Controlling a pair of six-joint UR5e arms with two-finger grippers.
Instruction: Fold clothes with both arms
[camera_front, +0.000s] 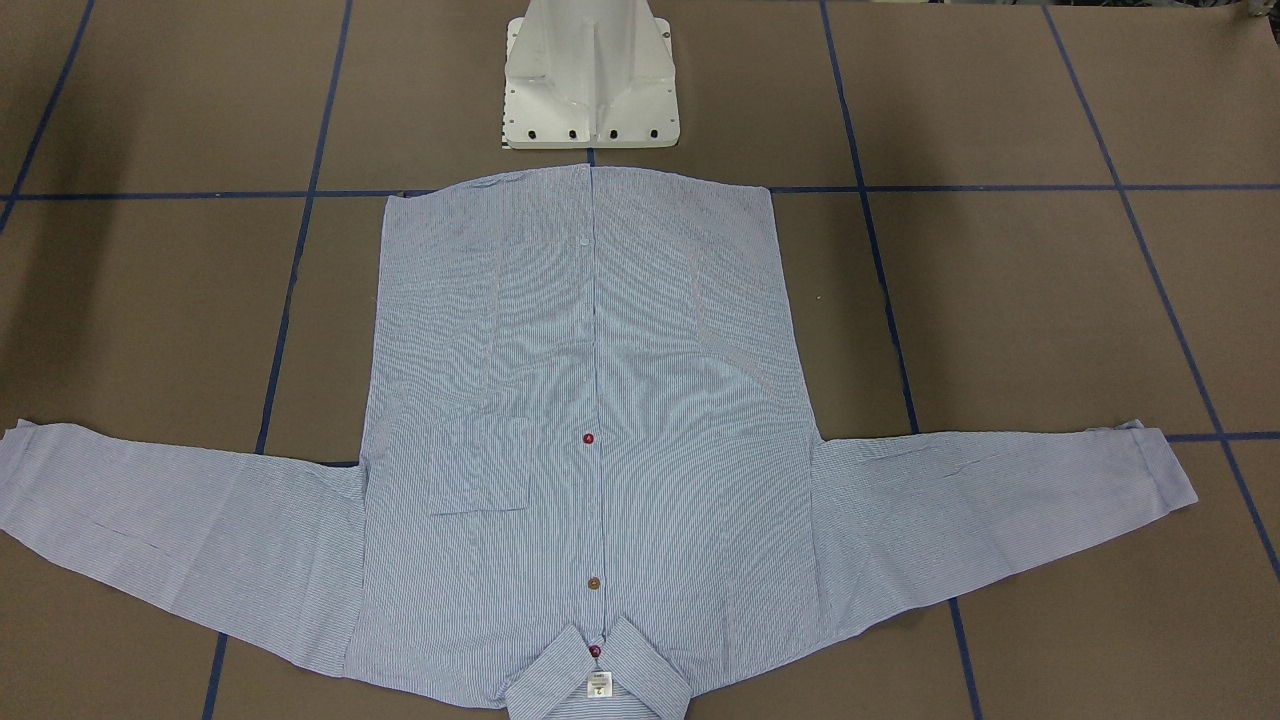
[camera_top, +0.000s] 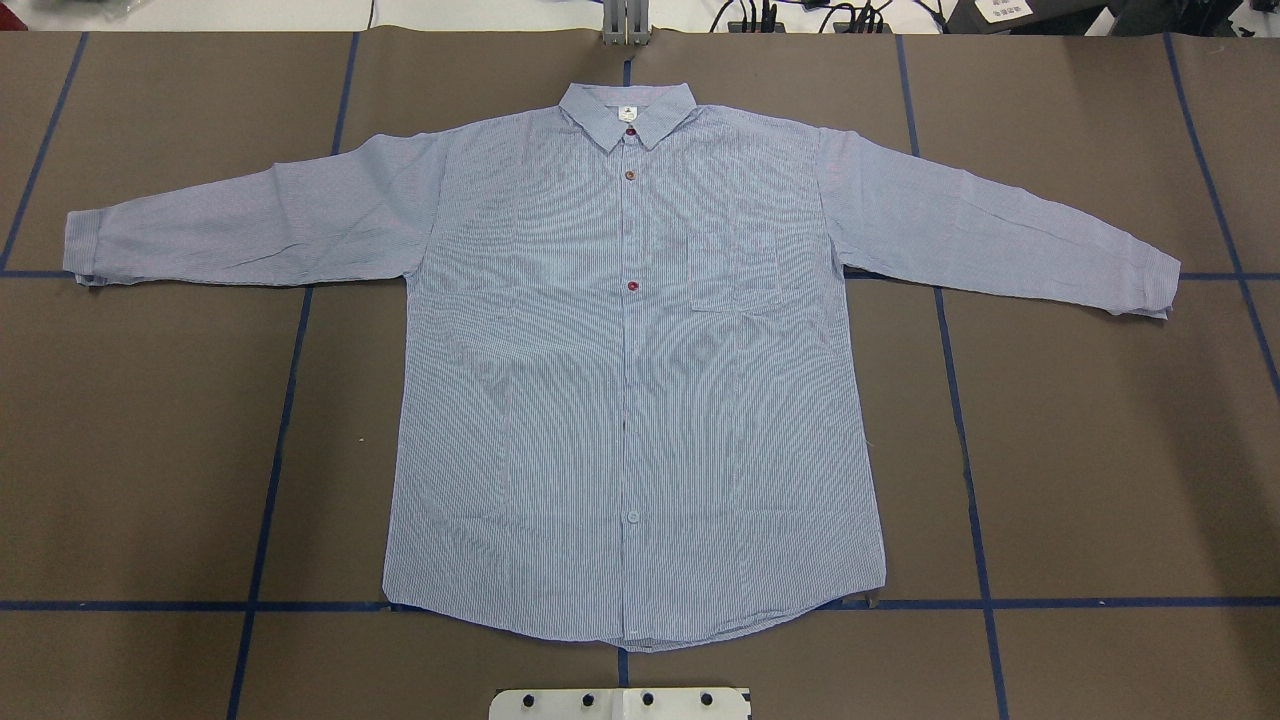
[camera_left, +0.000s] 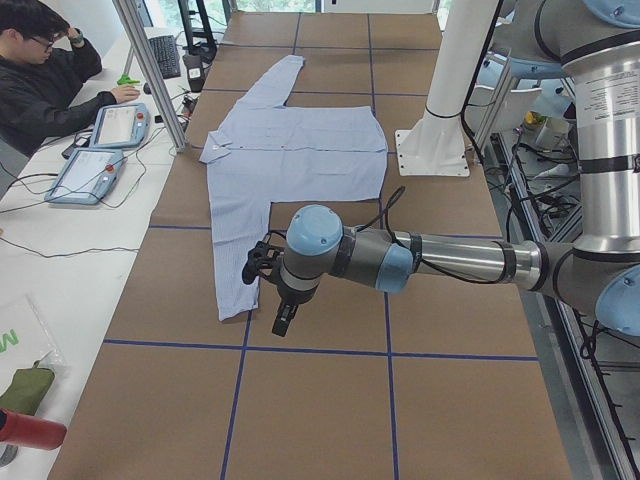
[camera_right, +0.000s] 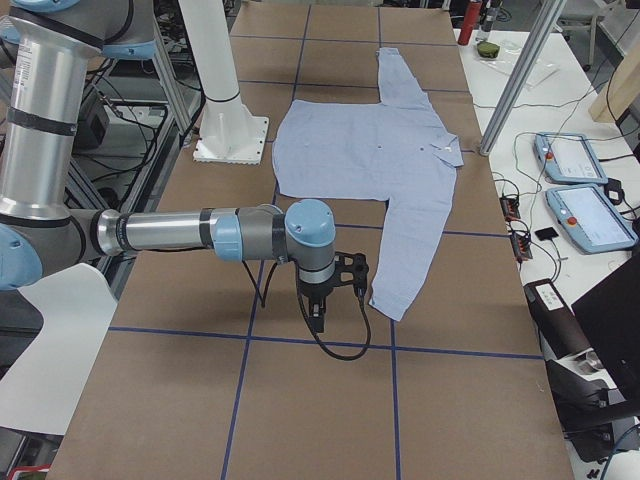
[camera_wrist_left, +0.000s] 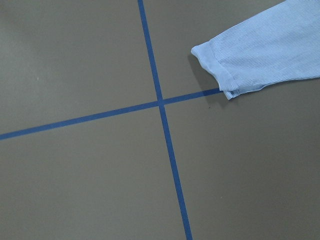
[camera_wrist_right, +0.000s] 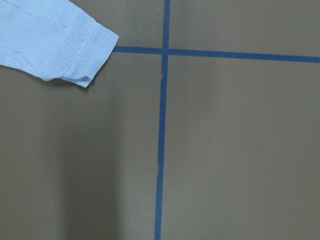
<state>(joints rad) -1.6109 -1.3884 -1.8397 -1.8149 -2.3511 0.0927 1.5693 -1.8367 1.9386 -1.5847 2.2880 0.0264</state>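
The clothes are one light blue striped shirt (camera_top: 630, 400), lying flat and front up on the brown table, both sleeves spread out sideways. Its collar (camera_front: 597, 675) points away from the robot base. In the exterior left view my left gripper (camera_left: 282, 320) hangs over the table just past the near sleeve's cuff. My right gripper (camera_right: 318, 316) does the same at the other sleeve's end in the exterior right view. I cannot tell whether either is open or shut. The left wrist view shows one cuff (camera_wrist_left: 220, 70) at its upper right. The other cuff (camera_wrist_right: 85, 55) shows at the right wrist view's upper left.
The white pedestal base (camera_front: 590, 80) stands just behind the shirt's hem. Blue tape lines (camera_top: 270, 480) grid the table. A metal post (camera_left: 150, 70) rises at the far edge near the collar. A seated person (camera_left: 40, 80) and teach pendants (camera_right: 570, 160) are at the side bench.
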